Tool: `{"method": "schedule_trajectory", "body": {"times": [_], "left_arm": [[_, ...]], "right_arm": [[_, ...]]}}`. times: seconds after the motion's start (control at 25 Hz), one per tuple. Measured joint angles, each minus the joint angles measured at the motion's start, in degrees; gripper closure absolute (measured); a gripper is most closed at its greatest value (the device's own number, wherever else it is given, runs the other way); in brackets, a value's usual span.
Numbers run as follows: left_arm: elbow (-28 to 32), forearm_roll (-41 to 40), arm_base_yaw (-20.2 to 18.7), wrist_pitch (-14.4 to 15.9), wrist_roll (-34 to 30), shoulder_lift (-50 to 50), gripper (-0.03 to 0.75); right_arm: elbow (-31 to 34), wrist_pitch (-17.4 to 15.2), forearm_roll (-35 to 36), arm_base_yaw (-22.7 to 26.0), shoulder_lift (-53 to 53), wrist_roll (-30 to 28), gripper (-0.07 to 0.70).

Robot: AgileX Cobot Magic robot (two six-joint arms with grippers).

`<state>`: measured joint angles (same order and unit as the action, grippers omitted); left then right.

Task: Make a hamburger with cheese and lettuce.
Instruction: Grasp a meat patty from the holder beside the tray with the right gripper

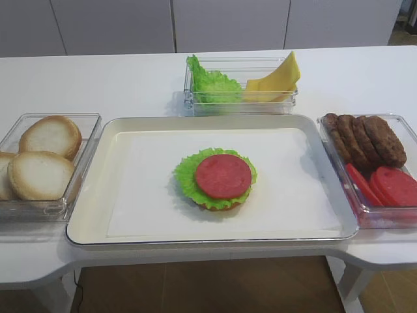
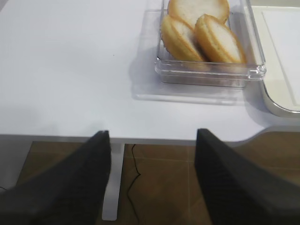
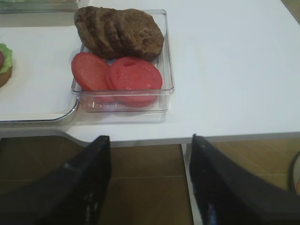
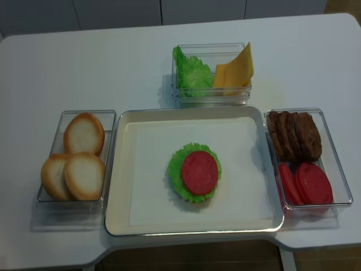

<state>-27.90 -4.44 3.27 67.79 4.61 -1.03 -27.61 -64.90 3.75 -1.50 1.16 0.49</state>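
Yellow cheese [image 1: 277, 81] is what I need next, by my reading: the slices stand on edge in the clear bin [image 1: 240, 103] at the middle of the counter's far edge, leaning against the bin's right wall, with a pointed corner sticking up above the rim. Loose lettuce [image 1: 210, 83] fills the bin's left half, just beside them.

The hamburger [image 1: 218, 180] sits near the middle of the tray [image 1: 91, 215], which lies along the counter's near edge. So far it shows a tan base, a frilly green leaf and a red slice on top; no cheese is on it yet.

I judge the cheese to be light, thin and smooth, probably a bit bendy and slick, so a pinch on the flat faces could slide or pull two slices at once. The raised corner above the rim looks like the safest place to take hold, coming down from above and clear of the bin wall.

The right pincer [image 3: 150, 183] is spread wide and holds nothing, hanging above counter height just off the near edge in front of the bin of patties and red slices [image 3: 123, 89]. The left pincer [image 2: 152, 183] is likewise spread and bare, off the near edge by the bun bin [image 2: 208, 75].
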Motion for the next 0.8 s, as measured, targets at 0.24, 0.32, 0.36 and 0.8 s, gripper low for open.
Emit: {"method": "schedule_trajectory", "body": {"times": [0.24,0.32,0.36,0.8], "left_arm": [[0.0,0.0,0.0,0.0,0.0,0.0,0.288],[0.0,0.0,0.0,0.0,0.0,0.0,0.288],[0.0,0.0,0.0,0.0,0.0,0.0,0.288],[0.0,0.0,0.0,0.0,0.0,0.0,0.288]], "right_arm": [[0.0,0.0,0.0,0.0,0.0,0.0,0.227],[0.0,0.0,0.0,0.0,0.0,0.0,0.227],[0.0,0.0,0.0,0.0,0.0,0.0,0.228],[0.0,0.0,0.0,0.0,0.0,0.0,0.232]]}}
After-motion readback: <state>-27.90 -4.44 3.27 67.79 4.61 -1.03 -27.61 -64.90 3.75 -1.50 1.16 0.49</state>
